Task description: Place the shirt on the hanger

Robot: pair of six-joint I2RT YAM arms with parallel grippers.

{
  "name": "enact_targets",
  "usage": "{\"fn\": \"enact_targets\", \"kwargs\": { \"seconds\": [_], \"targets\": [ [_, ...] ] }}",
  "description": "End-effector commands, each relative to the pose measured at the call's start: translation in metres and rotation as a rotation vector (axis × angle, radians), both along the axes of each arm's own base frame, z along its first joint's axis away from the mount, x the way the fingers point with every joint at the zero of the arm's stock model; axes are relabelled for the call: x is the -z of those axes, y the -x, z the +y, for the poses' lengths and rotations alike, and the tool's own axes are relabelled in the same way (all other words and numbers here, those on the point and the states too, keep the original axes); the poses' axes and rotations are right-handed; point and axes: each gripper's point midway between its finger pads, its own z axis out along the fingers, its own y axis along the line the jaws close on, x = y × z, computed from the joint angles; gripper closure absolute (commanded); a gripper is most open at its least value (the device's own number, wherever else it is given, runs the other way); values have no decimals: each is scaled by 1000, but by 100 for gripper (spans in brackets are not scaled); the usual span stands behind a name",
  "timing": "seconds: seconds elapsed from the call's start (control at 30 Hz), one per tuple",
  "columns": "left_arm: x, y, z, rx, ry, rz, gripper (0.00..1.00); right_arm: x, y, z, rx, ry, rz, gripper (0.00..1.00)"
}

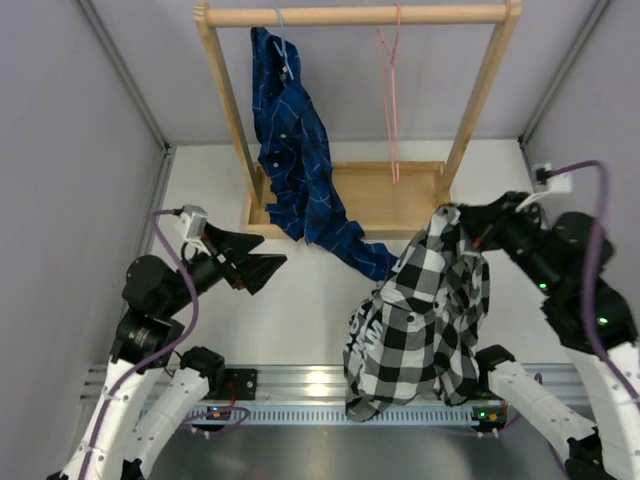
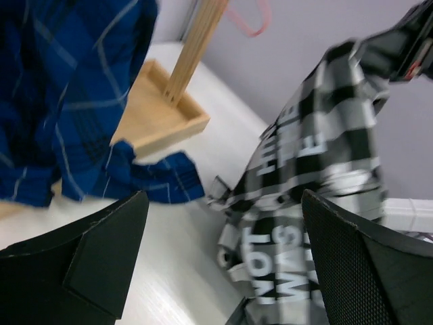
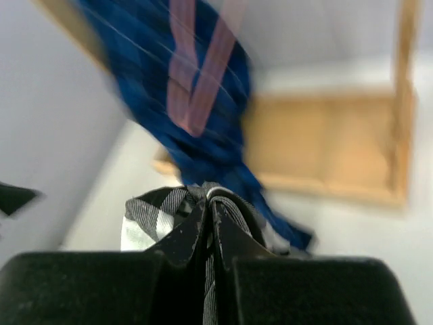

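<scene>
Left arm's elbow is bent, forearm reaching right, and the left tool (image 1: 268, 272) has its jaws spread wide, holding nothing. Right arm's folded higher up, and the right tool (image 3: 208, 211) looks pinched tight on the shirt (image 1: 425, 310), though the wrist view's blurry.

The shirt (image 1: 430, 310) is black-and-white check with white lettering; the hanger (image 1: 392, 100) pink; the blue shirt (image 1: 295, 170) dark plaid; the rack (image 1: 350, 15) pale wood; the counter (image 1: 300, 320) white.
</scene>
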Motion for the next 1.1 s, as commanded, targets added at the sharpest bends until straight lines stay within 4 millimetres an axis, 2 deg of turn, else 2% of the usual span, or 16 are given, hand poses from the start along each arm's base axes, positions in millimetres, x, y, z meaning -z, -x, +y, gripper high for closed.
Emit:
{"fn": "enact_targets", "kwargs": {
  "seconds": [0.0,0.03,0.13,0.17,0.2,0.23,0.27,0.33,0.37,0.43,0.53,0.63,0.73,0.8,0.9,1.07],
  "targets": [
    [36,-22,2,-70,3,147,2,102,-27,-37,275,56,187,100],
    [42,-28,8,-115,-25,160,2,131,-22,-46,313,71,218,100],
    [60,-42,31,-266,-138,223,2,144,-10,-65,402,14,196,87],
    [70,-42,37,-297,-179,259,2,151,-7,-66,403,13,200,48],
    [66,-46,47,-348,-212,242,2,143,-1,-69,408,2,179,31],
    [67,-46,51,-369,-231,238,2,146,0,-72,414,23,186,24],
    [68,-46,55,-381,-248,235,2,129,3,-73,403,31,153,23],
    [67,-45,64,-424,-267,204,2,126,-1,-68,350,169,171,22],
    [76,-46,68,-441,-281,215,2,106,-1,-65,324,184,156,21],
    [85,-48,75,-486,-281,231,2,121,-12,-48,223,297,248,21],
    [85,-48,76,-494,-284,227,2,150,-16,22,-136,287,317,21],
    [83,-46,78,-500,-283,215,2,171,4,88,-402,324,270,15],
    [84,-45,77,-492,-279,213,2,181,1,127,-415,515,200,2],
    [85,-45,75,-480,-280,217,2,197,-8,133,-379,632,233,1],
    [86,-44,76,-486,-282,216,2,248,-26,151,-382,781,341,1],
    [85,-43,76,-484,-280,212,2,302,-30,143,-362,953,438,2]
  ]
}}
